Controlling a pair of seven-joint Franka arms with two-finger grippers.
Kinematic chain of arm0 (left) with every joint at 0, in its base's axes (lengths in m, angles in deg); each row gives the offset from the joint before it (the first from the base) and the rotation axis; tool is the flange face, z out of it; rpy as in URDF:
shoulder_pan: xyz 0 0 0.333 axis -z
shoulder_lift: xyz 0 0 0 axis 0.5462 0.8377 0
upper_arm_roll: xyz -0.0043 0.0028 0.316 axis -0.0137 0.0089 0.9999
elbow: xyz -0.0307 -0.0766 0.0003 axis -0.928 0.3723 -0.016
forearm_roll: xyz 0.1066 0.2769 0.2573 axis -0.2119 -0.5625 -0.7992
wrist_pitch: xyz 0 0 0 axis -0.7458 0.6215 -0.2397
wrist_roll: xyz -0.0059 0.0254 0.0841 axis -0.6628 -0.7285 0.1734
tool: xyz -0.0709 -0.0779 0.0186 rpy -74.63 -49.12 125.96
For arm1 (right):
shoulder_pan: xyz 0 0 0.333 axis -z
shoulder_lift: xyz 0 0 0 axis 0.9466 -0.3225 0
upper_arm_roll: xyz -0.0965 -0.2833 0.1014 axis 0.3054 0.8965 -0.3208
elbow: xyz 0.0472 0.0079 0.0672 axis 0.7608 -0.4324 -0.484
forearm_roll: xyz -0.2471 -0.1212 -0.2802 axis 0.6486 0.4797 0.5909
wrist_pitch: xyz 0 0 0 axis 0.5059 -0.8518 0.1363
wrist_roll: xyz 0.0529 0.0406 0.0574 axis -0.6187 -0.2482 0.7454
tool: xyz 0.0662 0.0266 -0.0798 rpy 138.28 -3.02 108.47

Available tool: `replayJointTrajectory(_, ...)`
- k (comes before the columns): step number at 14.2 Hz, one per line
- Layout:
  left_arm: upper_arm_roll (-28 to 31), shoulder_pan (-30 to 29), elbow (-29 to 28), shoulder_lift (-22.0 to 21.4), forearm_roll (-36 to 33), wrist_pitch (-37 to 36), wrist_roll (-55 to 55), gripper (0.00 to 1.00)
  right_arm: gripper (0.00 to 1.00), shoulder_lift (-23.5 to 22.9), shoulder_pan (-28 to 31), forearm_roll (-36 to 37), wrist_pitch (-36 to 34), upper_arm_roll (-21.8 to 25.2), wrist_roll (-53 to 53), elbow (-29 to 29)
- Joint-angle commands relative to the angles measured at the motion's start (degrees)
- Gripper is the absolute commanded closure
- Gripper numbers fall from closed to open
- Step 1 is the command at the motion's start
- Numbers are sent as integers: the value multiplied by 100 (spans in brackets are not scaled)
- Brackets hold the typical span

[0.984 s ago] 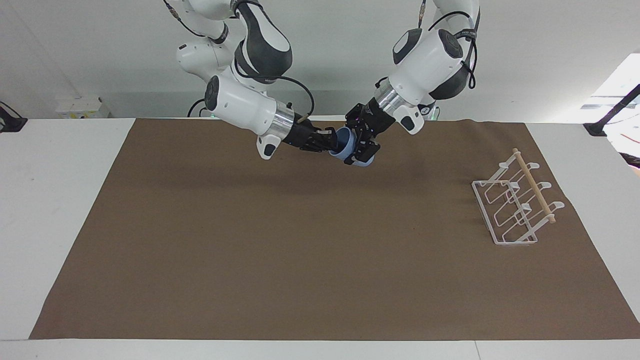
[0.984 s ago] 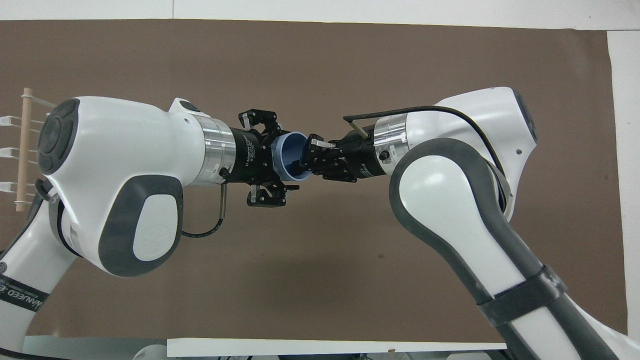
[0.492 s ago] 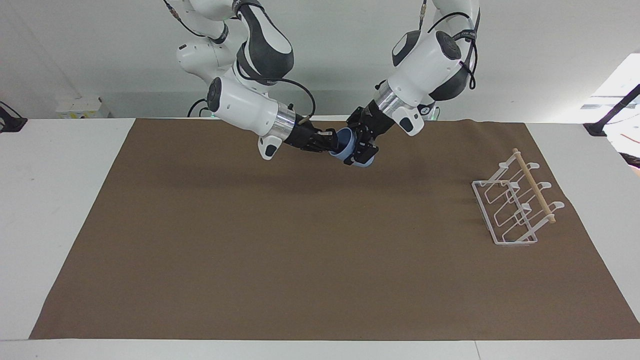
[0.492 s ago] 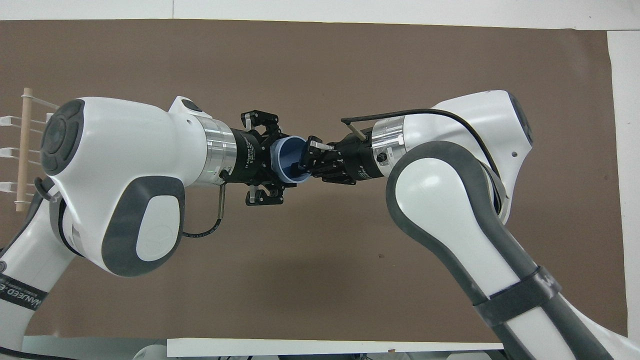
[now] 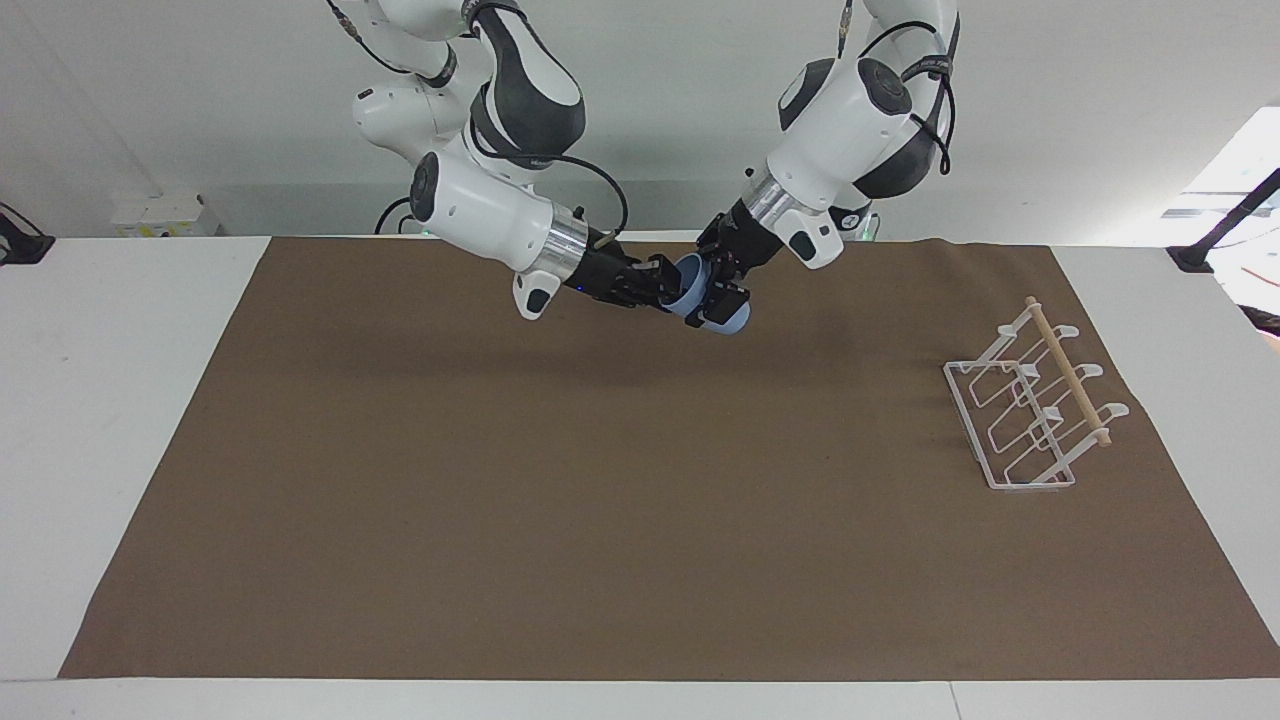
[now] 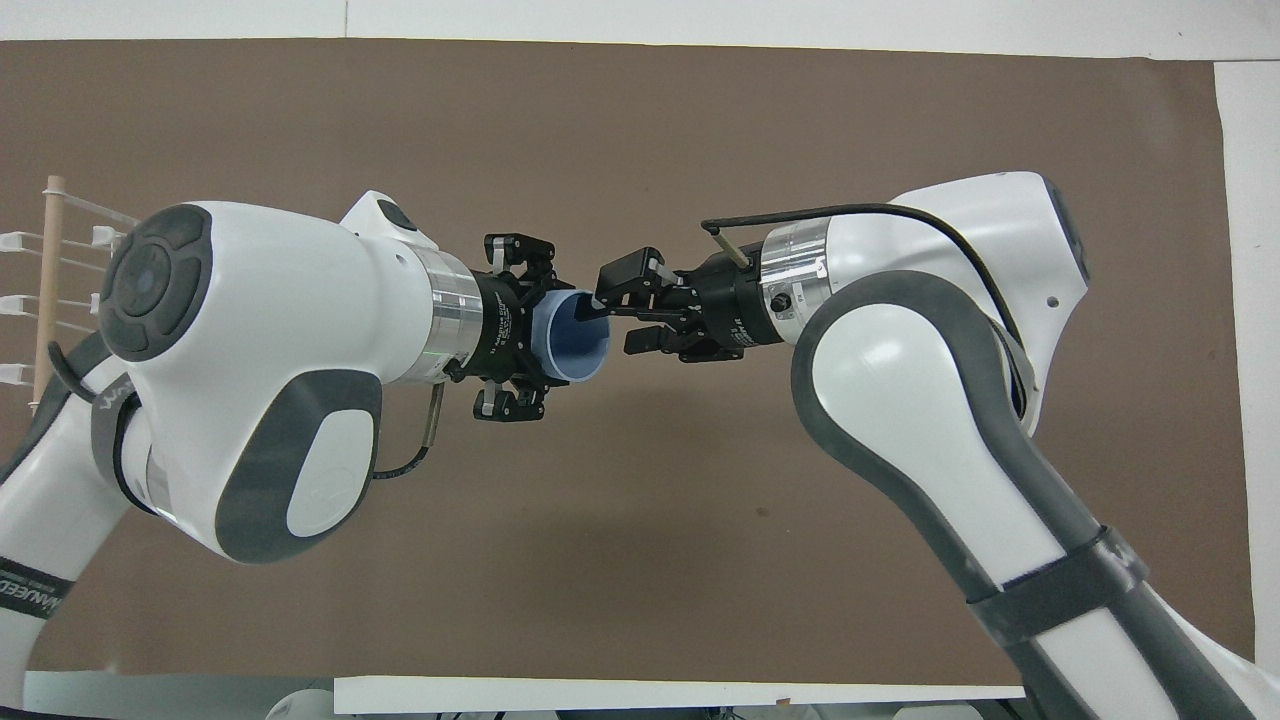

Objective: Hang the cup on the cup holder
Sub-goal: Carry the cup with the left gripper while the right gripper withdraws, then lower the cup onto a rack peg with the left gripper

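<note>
The light blue cup (image 5: 700,302) hangs on its side in the air between my two grippers, over the middle of the brown mat; it also shows in the overhead view (image 6: 572,345). My left gripper (image 5: 720,300) (image 6: 548,338) is shut on the cup's body. My right gripper (image 5: 660,284) (image 6: 618,312) is open at the cup's mouth, one fingertip at the rim. The white wire cup holder (image 5: 1035,415) with its wooden dowel stands toward the left arm's end of the table. In the overhead view the cup holder (image 6: 48,300) is partly hidden by my left arm.
A brown mat (image 5: 600,500) covers most of the white table (image 5: 120,400). Both arms reach high over the middle of the mat.
My right gripper has opened and let go of the cup's rim. My left gripper has closed in on the cup and holds it. The cup has shifted slightly toward the left arm's end.
</note>
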Motion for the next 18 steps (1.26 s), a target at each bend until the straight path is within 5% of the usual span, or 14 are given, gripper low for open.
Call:
replayJointTrajectory(1, 97, 5, 28, -128, -741, -860, 71, 100, 1, 277, 644, 899, -256, 17, -74, -26)
replayJointTrajectory(5, 124, -215, -227, -94, -2354, -1501, 63, 100, 1, 621, 1452, 3149, -1046, 25, -31, 9)
replayJointTrajectory(9, 124, -198, -43, 881, -4823, -2502, -25, 100, 1, 806, 1998, 4988, -2057, 43, 505, 281)
replayJointTrajectory(15, 211, -233, 352, 2200, -7920, -3884, -972, 100, 1, 517, 2403, 6125, -3717, 60, 987, 1957)
replayJointTrajectory(18, 361, -233, 240, 2236, -8668, -4016, -1561, 100, 1, 551, 2561, 6187, -4036, 113, 1533, 2198)
